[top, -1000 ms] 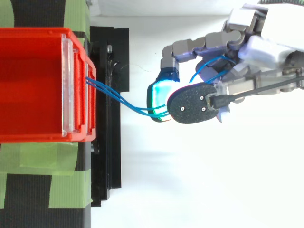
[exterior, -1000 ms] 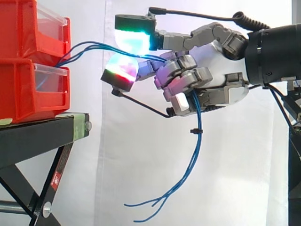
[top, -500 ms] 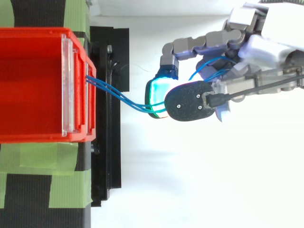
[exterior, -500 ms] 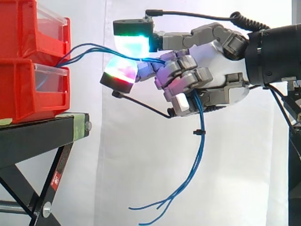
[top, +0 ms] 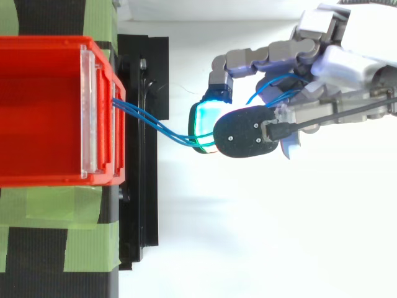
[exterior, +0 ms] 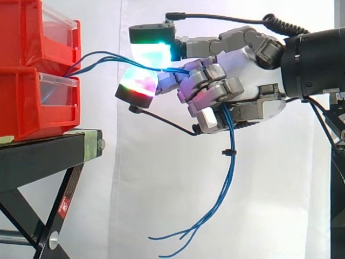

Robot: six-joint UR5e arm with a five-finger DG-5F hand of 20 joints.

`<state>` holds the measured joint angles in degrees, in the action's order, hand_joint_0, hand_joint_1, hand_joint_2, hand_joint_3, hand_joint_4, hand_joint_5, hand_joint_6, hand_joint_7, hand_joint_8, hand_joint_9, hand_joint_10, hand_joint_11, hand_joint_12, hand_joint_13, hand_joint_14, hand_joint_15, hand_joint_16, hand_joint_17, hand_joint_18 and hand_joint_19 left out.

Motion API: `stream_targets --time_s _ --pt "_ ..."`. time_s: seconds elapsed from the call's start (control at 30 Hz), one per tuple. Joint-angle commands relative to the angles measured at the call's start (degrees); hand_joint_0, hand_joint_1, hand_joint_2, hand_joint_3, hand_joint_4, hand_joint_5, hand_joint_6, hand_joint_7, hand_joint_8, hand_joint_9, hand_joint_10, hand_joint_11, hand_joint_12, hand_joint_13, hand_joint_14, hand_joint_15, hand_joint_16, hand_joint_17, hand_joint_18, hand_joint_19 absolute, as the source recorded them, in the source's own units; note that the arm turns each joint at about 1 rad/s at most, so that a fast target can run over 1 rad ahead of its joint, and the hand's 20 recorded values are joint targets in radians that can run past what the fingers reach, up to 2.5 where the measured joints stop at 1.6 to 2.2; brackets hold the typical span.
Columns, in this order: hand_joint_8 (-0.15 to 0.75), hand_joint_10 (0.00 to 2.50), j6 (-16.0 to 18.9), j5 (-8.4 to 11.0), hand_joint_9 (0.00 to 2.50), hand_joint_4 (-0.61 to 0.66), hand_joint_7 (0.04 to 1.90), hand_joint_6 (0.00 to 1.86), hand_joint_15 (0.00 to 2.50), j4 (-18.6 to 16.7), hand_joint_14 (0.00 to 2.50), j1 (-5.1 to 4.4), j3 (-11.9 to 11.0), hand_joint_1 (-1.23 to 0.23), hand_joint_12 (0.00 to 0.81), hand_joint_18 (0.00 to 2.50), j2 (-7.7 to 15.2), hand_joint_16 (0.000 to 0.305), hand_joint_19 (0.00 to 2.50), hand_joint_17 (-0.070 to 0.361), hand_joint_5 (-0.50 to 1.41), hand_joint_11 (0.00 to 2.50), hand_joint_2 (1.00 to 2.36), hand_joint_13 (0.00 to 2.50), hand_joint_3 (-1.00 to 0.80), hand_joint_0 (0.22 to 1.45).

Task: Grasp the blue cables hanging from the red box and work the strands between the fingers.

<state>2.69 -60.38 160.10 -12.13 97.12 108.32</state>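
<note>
Robot hand: the robot hand [exterior: 242, 81] reaches in from the right at the height of the bins, its fingers curled round the cables, pinching them.
Pads: a cyan-green pad [exterior: 151, 51] sits above a red-green pad [exterior: 139, 81], and the strands pass between the two.
Cables: the blue cables [top: 155, 125] leave the bin fronts, arc across to the pads, run through the curled fingers and hang below the palm. Their loose ends splay out lower than the stand's top.
Edges: the bins stand at the right edge of the black stand [exterior: 48, 148], their fronts about level with it. The pads are near the fronts but apart from them.
Open room: only the strands cross the gap between bins and pads. Beneath the robot hand there is free space before the white curtain [exterior: 161, 189].
Bins: an upper red bin [exterior: 27, 32] is stacked on a lower red bin [exterior: 27, 102], each with a clear front plate.
Contents: the strands come out at the seam between the two bins, above the lower plate. What else is inside cannot be told. From above, the upper bin's floor shows plain red.
Tape: green tape [top: 87, 248] lies on the stand beside the bins.
</note>
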Motion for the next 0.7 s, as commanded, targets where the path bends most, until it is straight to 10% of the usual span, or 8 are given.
stream_targets --time_s 0.0,0.23,0.5,0.67 --pt "0.430 2.50 -0.3 0.00 0.95 0.08 1.41 0.24 1.51 -0.1 2.50 -0.08 0.0 -0.75 0.546 1.59 0.1 0.073 0.40 0.164 0.44 2.50 1.02 1.37 0.12 1.11" --pt "0.430 2.50 -2.7 -0.09 0.95 0.03 1.18 1.17 1.51 -0.2 2.50 -0.87 0.0 -0.77 0.546 1.59 0.1 0.073 0.40 0.164 0.19 2.50 1.17 1.37 0.34 1.09" --pt "0.430 2.50 -3.3 0.00 0.95 0.07 1.07 1.28 1.51 -0.4 2.50 -1.14 0.0 -0.80 0.546 1.59 0.1 0.073 0.40 0.164 0.10 2.50 1.33 1.37 0.14 0.82" --pt "0.430 2.50 -3.2 0.09 0.95 0.03 1.08 1.31 1.51 -0.2 2.50 -1.23 0.0 -0.77 0.546 1.59 0.1 0.073 0.40 0.164 0.12 2.50 1.19 1.37 0.13 0.79"
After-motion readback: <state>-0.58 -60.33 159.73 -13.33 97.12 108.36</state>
